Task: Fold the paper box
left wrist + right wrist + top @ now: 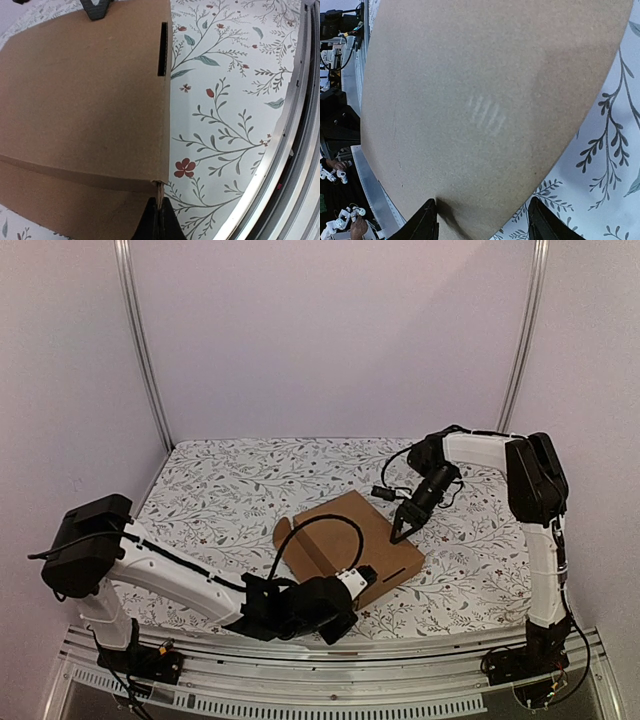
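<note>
Now, one corner pinned, the fold to press.
Left gripper (158, 221) is clamped shut on the paper box (372, 540) edge at lower centre. Right gripper (485, 222) is spread, gripping nothing, over its panel; I'd press along the crease.

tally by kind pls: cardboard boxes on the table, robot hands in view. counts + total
paper box: 1
hands: 2 (left hand, right hand)
total: 3
</note>
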